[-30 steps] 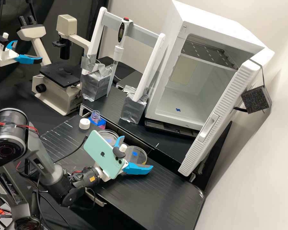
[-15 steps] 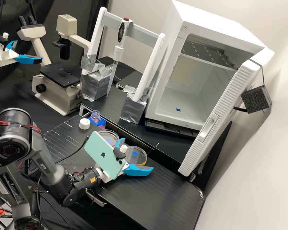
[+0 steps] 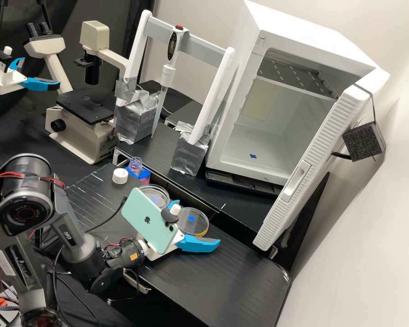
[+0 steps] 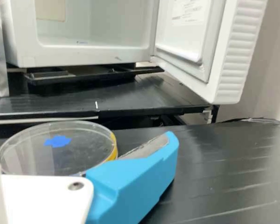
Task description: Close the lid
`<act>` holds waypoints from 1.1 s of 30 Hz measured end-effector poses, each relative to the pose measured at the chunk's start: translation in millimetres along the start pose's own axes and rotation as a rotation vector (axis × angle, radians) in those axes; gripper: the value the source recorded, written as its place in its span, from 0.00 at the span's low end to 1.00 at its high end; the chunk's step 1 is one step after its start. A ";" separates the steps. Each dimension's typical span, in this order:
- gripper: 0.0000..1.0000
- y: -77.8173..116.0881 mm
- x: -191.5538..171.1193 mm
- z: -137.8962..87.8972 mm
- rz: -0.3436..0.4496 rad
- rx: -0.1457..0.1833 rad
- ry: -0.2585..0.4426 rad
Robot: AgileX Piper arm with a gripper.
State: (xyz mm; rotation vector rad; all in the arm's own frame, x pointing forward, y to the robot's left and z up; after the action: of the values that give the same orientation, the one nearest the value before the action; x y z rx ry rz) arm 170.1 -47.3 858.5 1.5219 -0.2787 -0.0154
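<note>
In the high view, the gripper (image 3: 196,223) stands open low over the bench, its fingers spread at the near side of a clear round dish (image 3: 193,220) with a blue mark and a yellow edge. Another clear dish (image 3: 155,195) with a blue mark lies farther left, partly behind the phone. From the wrist, the gripper (image 4: 81,140) has one blue finger beside the marked round dish (image 4: 56,149); the other finger is mostly hidden. Whether this dish's lid is seated I cannot tell. An uncapped bottle (image 3: 135,165) stands in a blue holder, a white cap (image 3: 120,175) beside it.
A white incubator (image 3: 241,150) stands behind with its door (image 3: 313,163) swung out at the right. A pipette (image 3: 168,75) hangs from a white frame, left of it. Farther left is a microscope (image 3: 79,127). The raised black shelf (image 4: 144,98) edges the bench behind the dish.
The arm and gripper have shifted slightly right, and the far finger's tip sits lower in the high view. Both dishes, the bottle and the cap stay where they were.
</note>
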 end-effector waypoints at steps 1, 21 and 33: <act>1.00 -0.3 0.3 0.9 0.000 0.002 -0.006; 0.00 -0.5 6.6 3.9 -0.001 0.010 -0.001; 0.00 0.9 8.8 3.5 0.003 0.012 0.007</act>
State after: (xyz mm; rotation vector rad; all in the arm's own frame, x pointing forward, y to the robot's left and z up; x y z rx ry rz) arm 177.8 -52.3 860.9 1.5335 -0.2761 -0.0057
